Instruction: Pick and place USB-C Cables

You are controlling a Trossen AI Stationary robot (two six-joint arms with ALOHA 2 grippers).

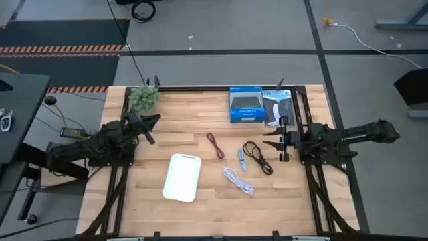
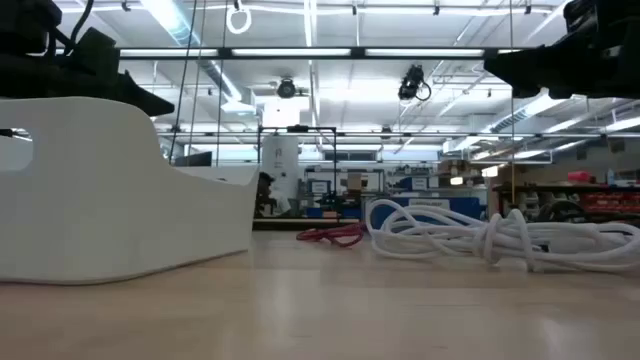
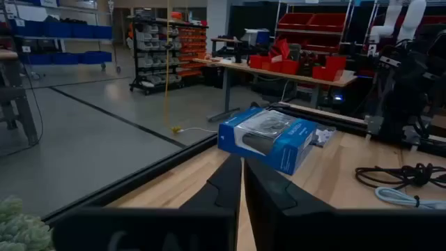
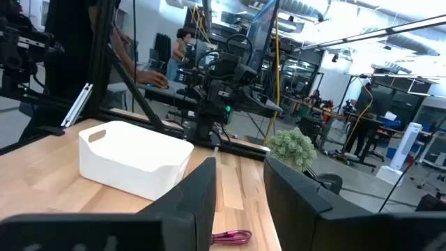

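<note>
Four coiled cables lie flat on the wooden table: dark red (image 1: pixel 215 145), black (image 1: pixel 257 156), small light-blue (image 1: pixel 242 158) and white (image 1: pixel 239 181). The low view shows the white cable (image 2: pixel 480 235) and, behind it, the dark red one (image 2: pixel 330 235). My left gripper (image 1: pixel 155 124) hovers shut near the table's left side, far from the cables. My right gripper (image 1: pixel 267 142) hovers open near the right side, just right of the black cable, touching nothing. The right wrist view shows the open fingers (image 4: pixel 240 202) above the dark red cable (image 4: pixel 233 237).
A white bin (image 1: pixel 182 177) stands left of the cables, toward the near edge. A blue boxed product and a flat printed item lie at the far edge. A small green plant (image 1: pixel 144 98) sits at the far left corner. Bare wood shows between the bin and the left arm.
</note>
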